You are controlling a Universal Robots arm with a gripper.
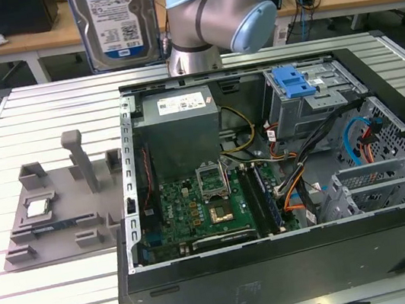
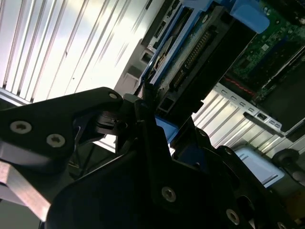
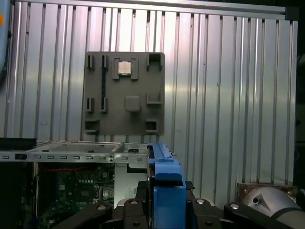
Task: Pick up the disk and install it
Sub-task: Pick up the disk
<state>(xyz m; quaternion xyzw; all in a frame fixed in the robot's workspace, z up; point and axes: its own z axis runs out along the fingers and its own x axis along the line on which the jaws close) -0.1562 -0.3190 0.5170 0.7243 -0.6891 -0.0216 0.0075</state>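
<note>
The disk point(image 1: 116, 23), a silver hard drive with a blue-and-white label, hangs upright high above the far edge of the table, to the exterior view's left of the arm point(image 1: 219, 14). In the second wrist view my gripper point(image 2: 143, 109) is shut on the disk point(image 2: 190, 62), its black fingers point(image 2: 95, 112) pressing against the blue-railed edges. The first wrist view shows the disk point(image 3: 166, 181) edge-on as a blue rail between the gripper point(image 3: 164, 207) parts. Below it lie the table and the near rim of the computer case.
The open computer case point(image 1: 131, 209) lies on the slatted table, with a motherboard point(image 1: 196, 207), a power supply point(image 1: 181, 121) and a drive cage topped by a blue latch point(image 1: 295, 79). A grey fixture plate point(image 1: 58, 213) holding a processor chip point(image 1: 38, 207) sits beside the case.
</note>
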